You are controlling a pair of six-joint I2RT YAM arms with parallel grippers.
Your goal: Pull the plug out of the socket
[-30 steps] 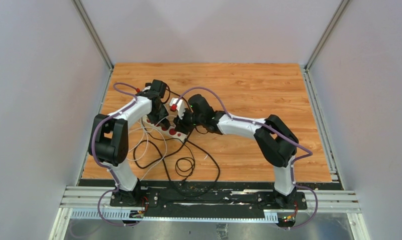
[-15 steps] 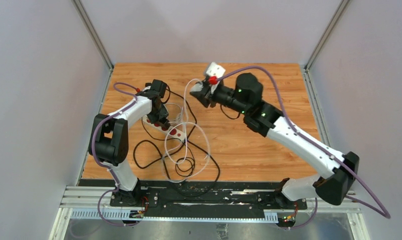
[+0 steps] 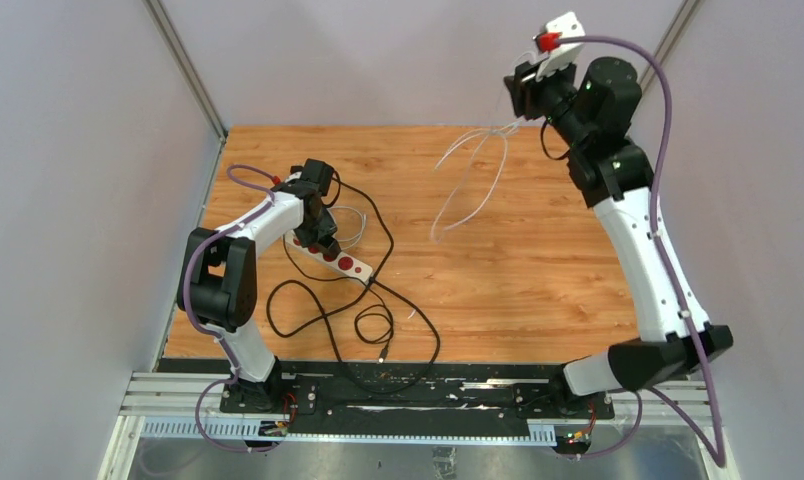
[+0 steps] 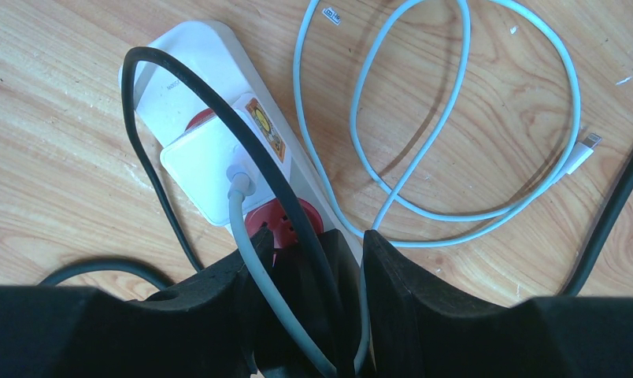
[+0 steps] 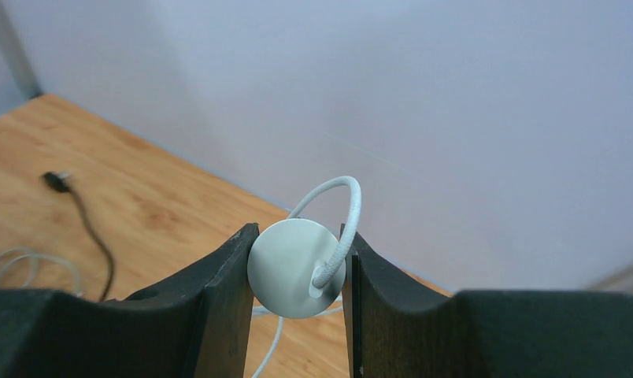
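The socket is a cream-white power strip with red outlets, lying at the table's left. In the left wrist view the socket still carries a square white adapter with a grey cable. My left gripper sits down on the strip, and in its own view the left gripper has its jaws closed around a black plug in the strip. My right gripper is raised high at the back right. In its own view the right gripper is shut on a round white plug, free of the strip. The plug's white cable hangs below.
The strip's black cord loops over the near left of the table; in the left wrist view the cord crosses the strip. A pale cable with a small connector lies coiled beside the strip. Grey walls stand on three sides.
My right arm has swung from the strip up and away to the back right with the round plug, lifting its white cable off the table. My left gripper has stayed on the strip.
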